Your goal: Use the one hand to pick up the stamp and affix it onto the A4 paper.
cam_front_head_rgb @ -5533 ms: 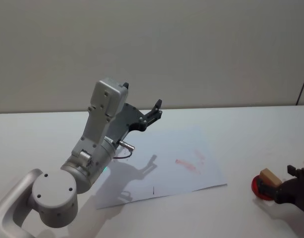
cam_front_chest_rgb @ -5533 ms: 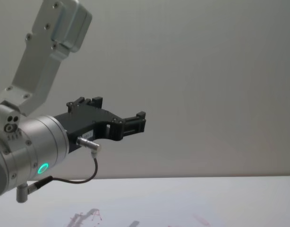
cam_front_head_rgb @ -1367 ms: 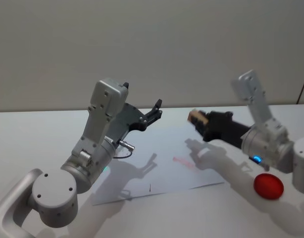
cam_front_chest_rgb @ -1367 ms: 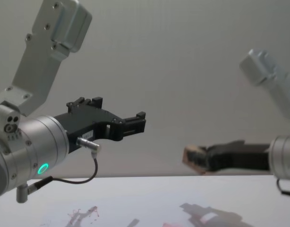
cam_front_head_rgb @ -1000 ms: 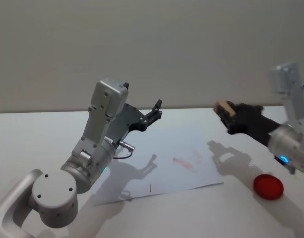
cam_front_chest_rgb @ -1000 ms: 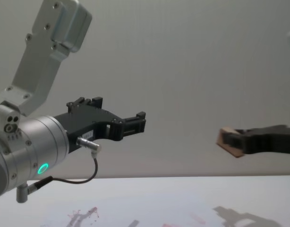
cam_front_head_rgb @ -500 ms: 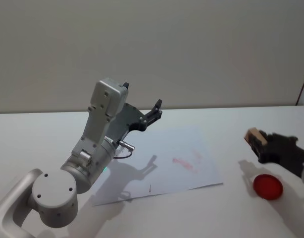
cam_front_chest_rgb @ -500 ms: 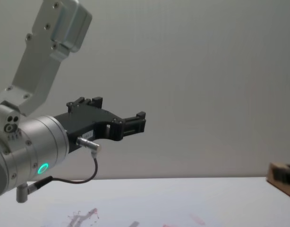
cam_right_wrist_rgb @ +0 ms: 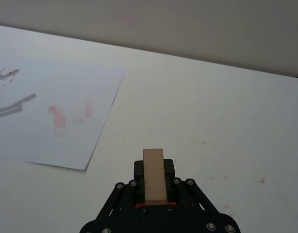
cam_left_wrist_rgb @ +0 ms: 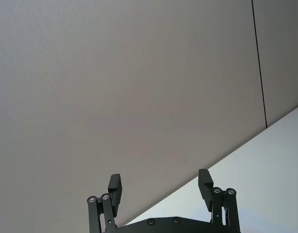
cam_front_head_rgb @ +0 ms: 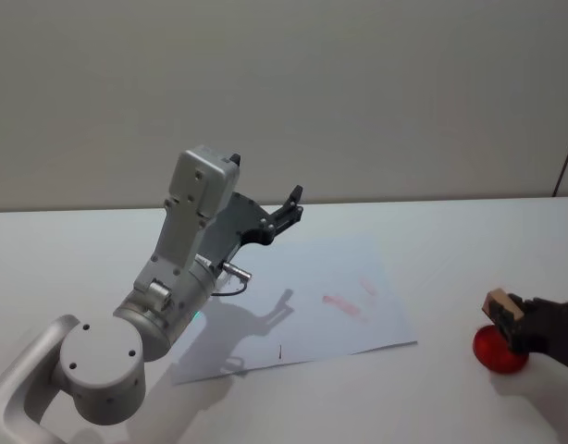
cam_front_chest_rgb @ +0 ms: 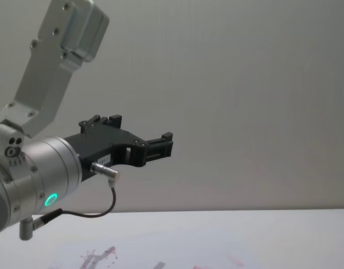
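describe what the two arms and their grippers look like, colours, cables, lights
The left arm is silver-grey metal: a boxy upper link and a cylindrical wrist with a green light ring. A silver plug with a looping black cable sits beside its black two-fingered left gripper. The right gripper is the same black linkage type, with small silver screws at its joints.

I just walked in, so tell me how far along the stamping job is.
Done: the A4 paper already bears red marks. In hand: the right gripper holds the stamp over the red ink pad, off the sheet. Left: any further stamping. The left gripper hangs open, raised.
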You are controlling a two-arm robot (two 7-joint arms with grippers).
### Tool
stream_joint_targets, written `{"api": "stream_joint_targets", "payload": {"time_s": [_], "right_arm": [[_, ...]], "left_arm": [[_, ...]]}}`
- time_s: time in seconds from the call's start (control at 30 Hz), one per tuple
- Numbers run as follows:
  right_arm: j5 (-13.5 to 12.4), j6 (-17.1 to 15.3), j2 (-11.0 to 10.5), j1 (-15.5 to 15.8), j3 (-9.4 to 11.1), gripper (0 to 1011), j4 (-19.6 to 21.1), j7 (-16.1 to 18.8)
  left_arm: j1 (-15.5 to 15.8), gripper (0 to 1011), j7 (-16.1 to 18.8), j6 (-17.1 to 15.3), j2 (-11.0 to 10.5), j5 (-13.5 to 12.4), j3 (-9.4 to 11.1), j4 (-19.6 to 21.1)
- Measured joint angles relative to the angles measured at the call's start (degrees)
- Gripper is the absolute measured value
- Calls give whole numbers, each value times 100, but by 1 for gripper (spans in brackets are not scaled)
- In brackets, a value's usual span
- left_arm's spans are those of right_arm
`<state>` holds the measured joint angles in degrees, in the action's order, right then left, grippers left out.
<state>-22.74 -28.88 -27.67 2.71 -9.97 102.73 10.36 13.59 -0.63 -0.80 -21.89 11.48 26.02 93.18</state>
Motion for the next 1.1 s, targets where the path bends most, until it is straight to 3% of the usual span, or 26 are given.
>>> {"api": "stream_joint_targets", "payload": {"time_s": [0.83,1.1], "right_arm": [[235,-386,-60,-39,-43,232,-162,183],[265,-431,-60,-61,-50,470,-185,214]], "left_arm": [[0,1001,0,0,0,0,0,0],[0,1001,0,0,0,0,0,0]]}}
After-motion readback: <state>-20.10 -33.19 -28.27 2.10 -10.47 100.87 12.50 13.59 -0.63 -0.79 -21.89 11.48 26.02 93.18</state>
